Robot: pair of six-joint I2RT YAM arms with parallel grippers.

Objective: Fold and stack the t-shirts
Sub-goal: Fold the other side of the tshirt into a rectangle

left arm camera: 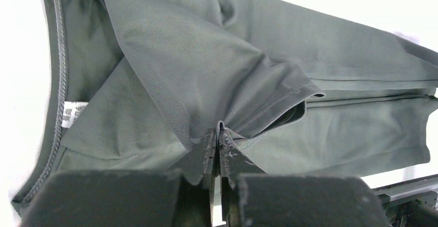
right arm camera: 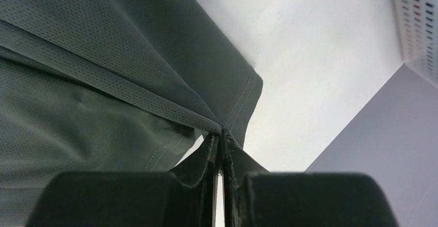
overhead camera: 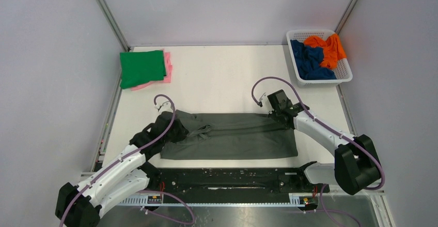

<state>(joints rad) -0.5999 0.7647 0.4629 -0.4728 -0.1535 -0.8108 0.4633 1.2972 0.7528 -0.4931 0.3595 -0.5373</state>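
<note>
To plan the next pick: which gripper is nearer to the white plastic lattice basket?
Right. The right gripper pinches the right end of the dark grey cloth t-shirt, in front of the basket and to its left; the left gripper pinches the left end, farther away.

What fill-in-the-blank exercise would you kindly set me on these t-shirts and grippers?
The left gripper and right gripper are both ____ on the dark grey t-shirt.
The pink t-shirt lies ____ the folded green t-shirt.
The orange t-shirt and navy blue t-shirt lie ____ the white basket.
Missing: shut; under; in.
</note>
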